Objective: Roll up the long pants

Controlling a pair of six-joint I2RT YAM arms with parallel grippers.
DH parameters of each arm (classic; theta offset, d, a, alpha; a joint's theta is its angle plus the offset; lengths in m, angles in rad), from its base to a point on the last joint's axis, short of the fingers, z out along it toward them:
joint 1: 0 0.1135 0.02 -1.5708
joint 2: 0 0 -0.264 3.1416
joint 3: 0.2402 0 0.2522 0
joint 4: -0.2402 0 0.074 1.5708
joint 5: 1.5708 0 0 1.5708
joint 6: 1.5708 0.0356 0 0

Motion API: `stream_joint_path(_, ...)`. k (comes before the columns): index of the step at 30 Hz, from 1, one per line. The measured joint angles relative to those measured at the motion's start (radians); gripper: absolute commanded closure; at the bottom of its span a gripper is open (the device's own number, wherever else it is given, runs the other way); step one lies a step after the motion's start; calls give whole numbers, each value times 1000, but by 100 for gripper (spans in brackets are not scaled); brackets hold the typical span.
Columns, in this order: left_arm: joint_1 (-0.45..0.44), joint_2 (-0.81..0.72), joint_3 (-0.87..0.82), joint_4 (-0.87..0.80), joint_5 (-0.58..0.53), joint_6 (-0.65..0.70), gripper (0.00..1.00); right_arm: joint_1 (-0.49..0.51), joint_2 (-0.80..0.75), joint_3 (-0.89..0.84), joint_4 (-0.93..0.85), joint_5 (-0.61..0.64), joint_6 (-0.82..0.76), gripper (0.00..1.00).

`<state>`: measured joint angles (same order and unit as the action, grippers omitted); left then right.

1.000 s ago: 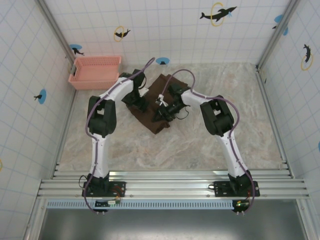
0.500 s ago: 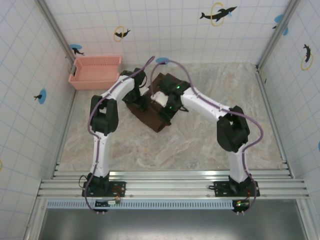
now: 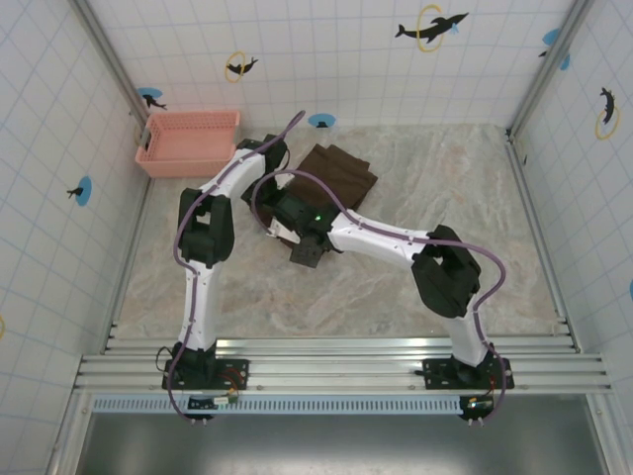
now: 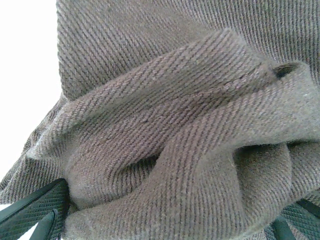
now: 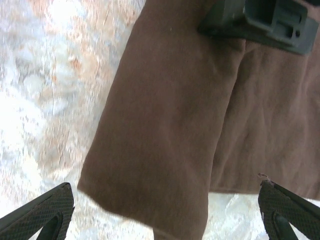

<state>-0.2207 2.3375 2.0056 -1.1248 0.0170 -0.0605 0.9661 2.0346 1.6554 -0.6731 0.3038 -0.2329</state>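
Note:
The long pants [image 3: 341,173] are dark brown cloth lying folded on the marble table [image 3: 425,198], running from the back middle down to a near end [image 3: 309,255]. My left gripper [image 3: 269,206] rests on their left side. In the left wrist view its fingers [image 4: 35,212] stand wide apart, with a bunched fold of the pants [image 4: 180,130] between them. My right gripper [image 3: 302,243] hovers over the near end. Its fingers [image 5: 42,212] are spread wide to either side of the pants leg's hem [image 5: 160,150], not touching it.
A pink basket [image 3: 188,142] stands at the back left against the tiled wall. Part of the left gripper's dark body [image 5: 265,20] shows beyond the leg in the right wrist view. Bare marble lies to the right and toward the metal rails [image 3: 336,356].
The right arm has swung from the pants' right side across to their near end, and its jaws have opened wide. The left gripper has stayed in place, open.

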Motion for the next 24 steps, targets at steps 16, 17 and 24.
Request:
stream_joint_path(16,6,14,14,-16,38,0,3,63,111,3,29,6,58,2)
stream_joint_path(17,6,14,15,-18,39,0,3,62,121,2,31,12,58,2)
stream_joint_path(24,8,16,15,-21,55,0,3,57,150,-18,101,140,26,2)
